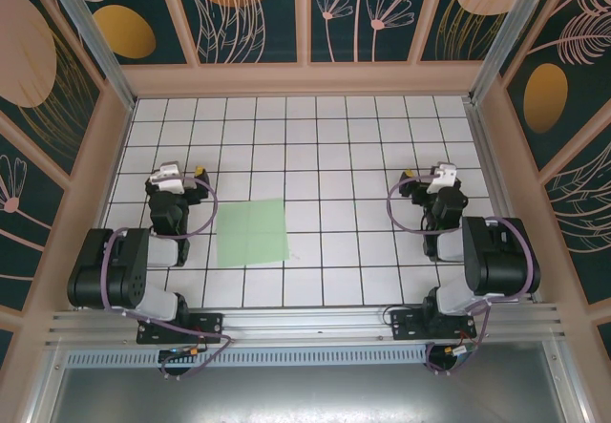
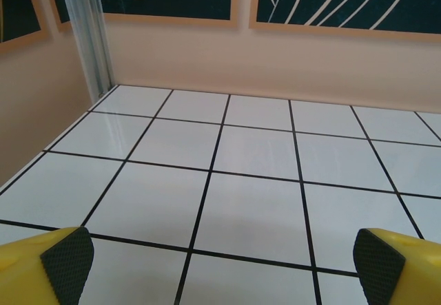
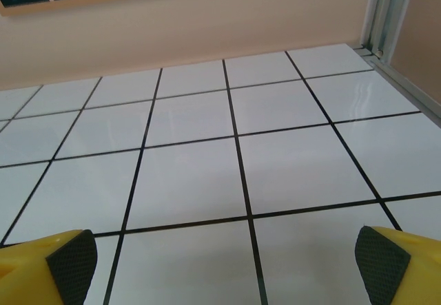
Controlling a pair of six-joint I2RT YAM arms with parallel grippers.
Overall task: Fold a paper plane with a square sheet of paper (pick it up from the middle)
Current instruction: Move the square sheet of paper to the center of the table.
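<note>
The square sheet of paper [image 1: 252, 233], pale mint green with faint crease lines, lies flat on the white grid table [image 1: 334, 137], left of centre. My left gripper [image 1: 181, 171] is folded back just left of the sheet, apart from it. In the left wrist view its yellow fingers [image 2: 58, 264] with black pads stand wide apart over bare tiles, so the left gripper [image 2: 224, 267] is open and empty. My right gripper [image 1: 431, 175] rests at the right side, far from the paper. The right wrist view shows the right gripper [image 3: 227, 264] open too, with nothing between its fingers [image 3: 386, 264].
Beige walls with dark floral panels [image 1: 253, 12] enclose the table on three sides. Aluminium posts [image 1: 91, 31] stand in the back corners. A metal rail [image 1: 305, 326] carries both arm bases along the near edge.
</note>
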